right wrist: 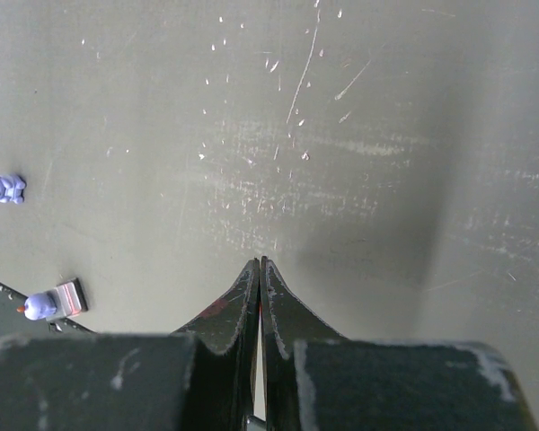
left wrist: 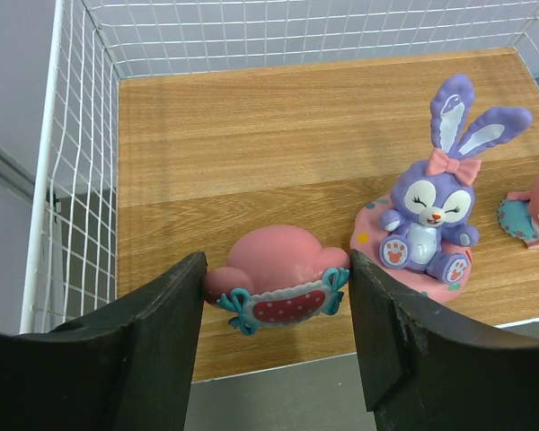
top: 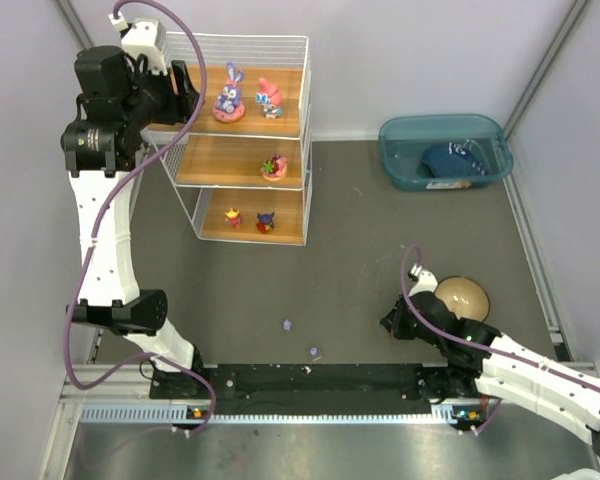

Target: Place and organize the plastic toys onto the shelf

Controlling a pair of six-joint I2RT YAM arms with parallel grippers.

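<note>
The shelf [top: 250,130] is a white wire rack with three wooden boards. My left gripper [top: 185,95] is at the left of the top board [left wrist: 251,135]. It is shut on a pink round toy with a red dotted band [left wrist: 278,274], which sits at the board's front edge [left wrist: 277,296]. A purple bunny [left wrist: 431,215] and a pink figure [top: 270,97] stand to its right. One toy [top: 274,166] is on the middle board and two are on the bottom board [top: 250,220]. My right gripper [top: 392,322] is shut and empty, low over the table [right wrist: 260,262].
Two tiny purple bits lie on the table [top: 287,324] [top: 316,352]; both show at the left of the right wrist view [right wrist: 4,188] [right wrist: 40,305]. A tan bowl [top: 463,296] sits beside the right arm. A teal bin [top: 445,150] at the back right holds a dark blue item [top: 450,160].
</note>
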